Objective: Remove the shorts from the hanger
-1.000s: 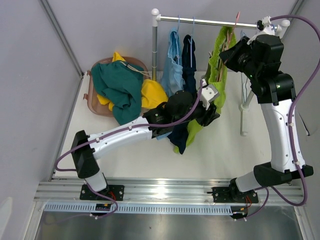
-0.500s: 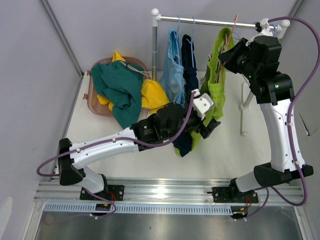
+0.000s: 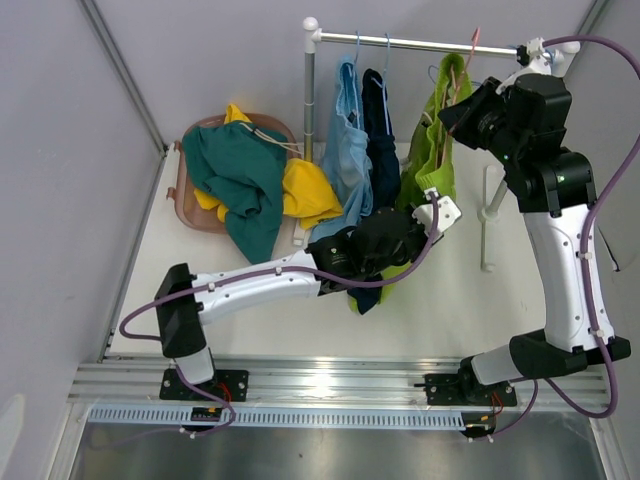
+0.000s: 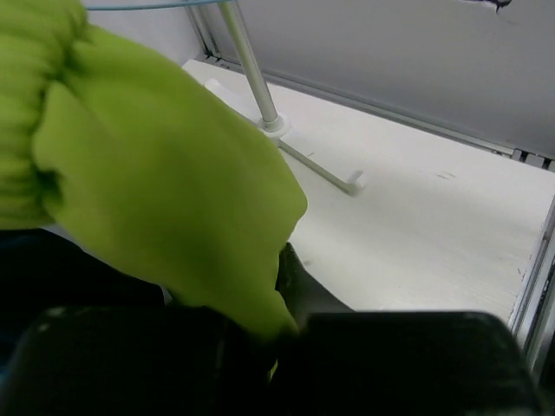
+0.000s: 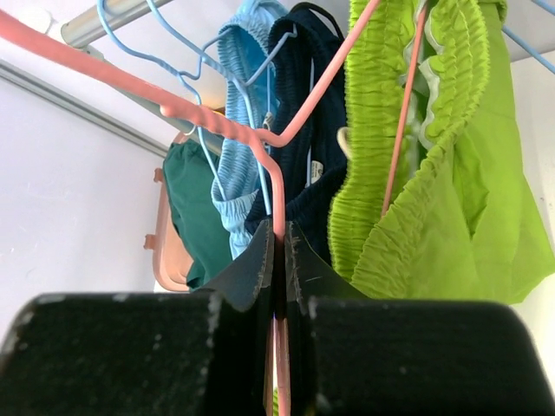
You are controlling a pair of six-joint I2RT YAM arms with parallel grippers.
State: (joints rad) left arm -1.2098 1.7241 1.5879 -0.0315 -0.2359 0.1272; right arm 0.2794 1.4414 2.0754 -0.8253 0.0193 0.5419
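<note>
Lime green cloth shorts (image 3: 432, 150) hang by their gathered waistband on a thin pink wire hanger (image 3: 463, 62). The hanger is hooked over the metal rail (image 3: 410, 42) of the rack. They sit to the right of the navy cloth shorts (image 3: 378, 130) and the light blue cloth shorts (image 3: 347, 150), also on the rail. Dark teal cloth shorts (image 3: 235, 170) and bright yellow cloth shorts (image 3: 305, 190) lie off hangers in the brown basket (image 3: 185, 195) at the left.

Right gripper (image 5: 279, 238): fingers pressed together on the pink wire just below its bend. Judgement: it steadies the hanger so a pull on the cloth does not drag it along the rail.

Left gripper (image 4: 282, 303): the green hem runs down between the black fingers. This reads as a pinch, though fabric covers the contact itself. The arm reaches in low under the rail, probably to draw the garment down off the hanger arms.

Views compared:
- The top view gives the order on the rail, both arms and the basket, but neither grip.
- The right wrist view shows the clamp on the wire and the waistband bunched over the hanger.
- The left wrist view shows the hem, with the bare white table (image 4: 416, 217) and the rack foot (image 4: 312, 165) beyond it, and no pink hanger.

Waistband not yet off.
</note>
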